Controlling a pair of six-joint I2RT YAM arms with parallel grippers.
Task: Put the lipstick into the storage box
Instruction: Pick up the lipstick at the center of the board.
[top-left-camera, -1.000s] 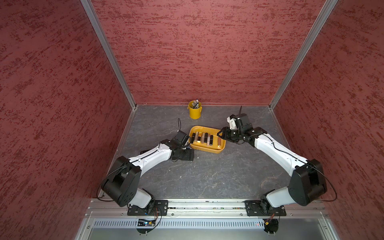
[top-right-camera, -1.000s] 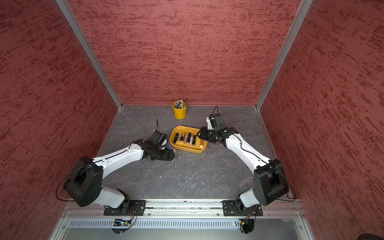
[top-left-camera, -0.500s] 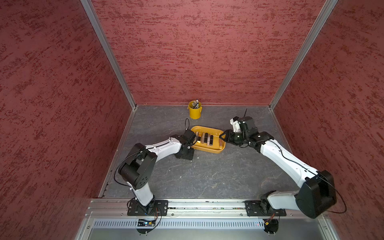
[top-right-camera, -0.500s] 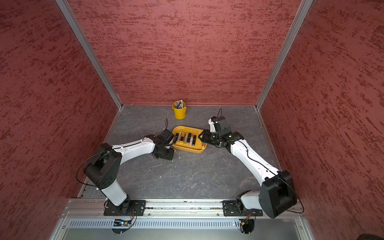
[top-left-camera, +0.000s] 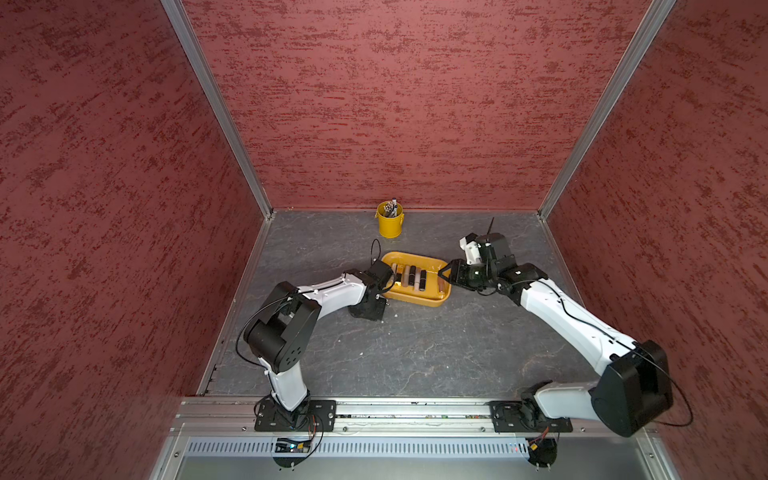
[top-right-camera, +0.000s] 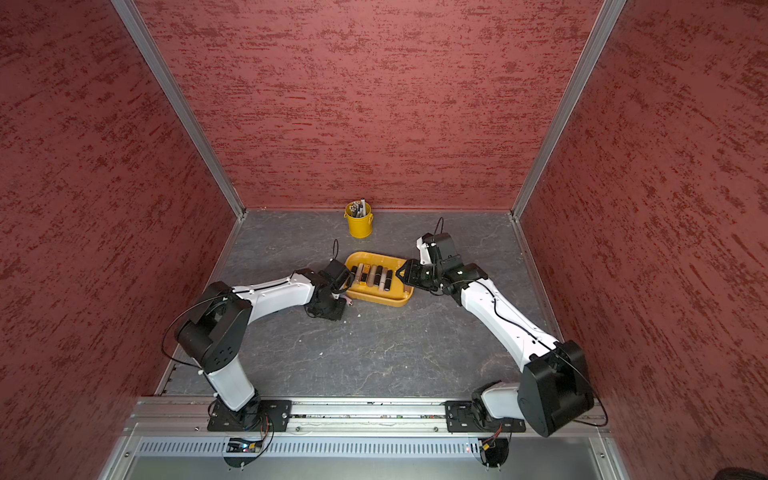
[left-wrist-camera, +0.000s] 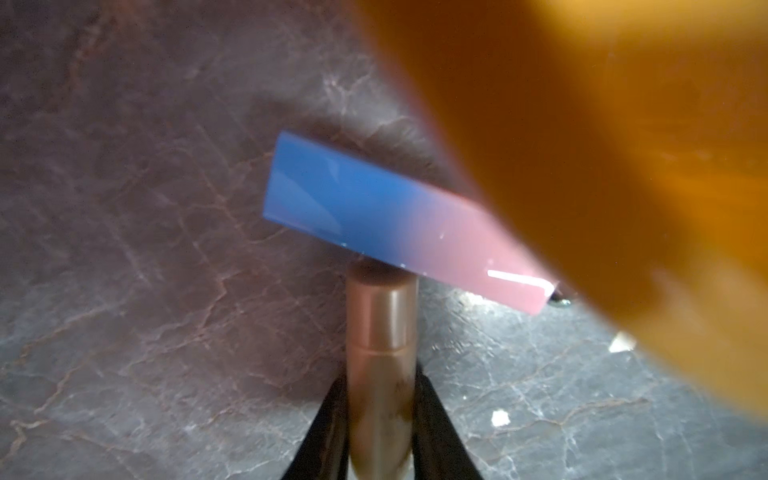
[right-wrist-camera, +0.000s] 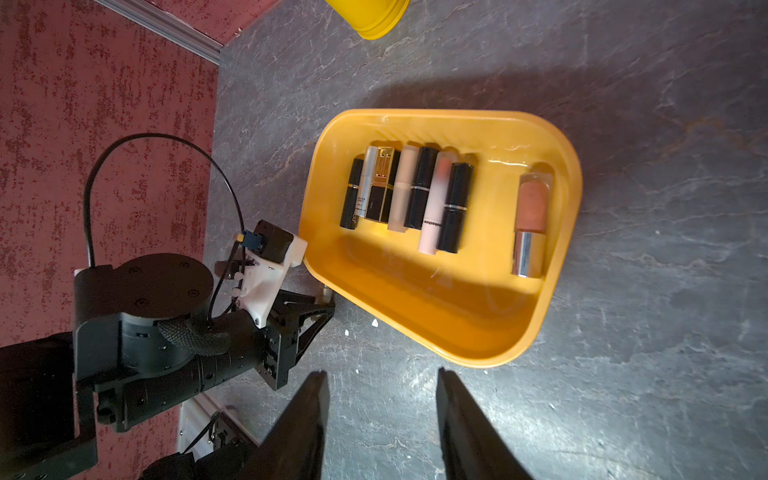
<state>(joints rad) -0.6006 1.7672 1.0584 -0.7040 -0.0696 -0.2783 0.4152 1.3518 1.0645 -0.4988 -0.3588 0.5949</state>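
In the left wrist view my left gripper (left-wrist-camera: 380, 376) is shut on a rose-brown lipstick (left-wrist-camera: 382, 320) low over the grey floor. The tube's far end meets a blue-and-pink rectangular tube (left-wrist-camera: 395, 224) lying on the floor. The orange wall of the storage box (left-wrist-camera: 582, 166) is blurred close beside them. In both top views the left gripper (top-left-camera: 370, 308) (top-right-camera: 329, 309) is at the near left corner of the storage box (top-left-camera: 415, 301) (top-right-camera: 378, 301). My right gripper (top-left-camera: 444, 274) (right-wrist-camera: 380, 374) is open and empty just outside the box's right end.
Several lipsticks (right-wrist-camera: 419, 195) lie side by side in the storage box (right-wrist-camera: 415, 345), with a peach gloss tube (right-wrist-camera: 532, 216) apart from them. A yellow bucket (top-left-camera: 390, 222) (top-right-camera: 359, 224) of pens stands by the back wall. Red walls enclose the floor on three sides.
My left gripper has shut on the lipstick by the box's corner, and the left arm's elbow has swung inward and up. The right gripper has stayed open by the box's right end.
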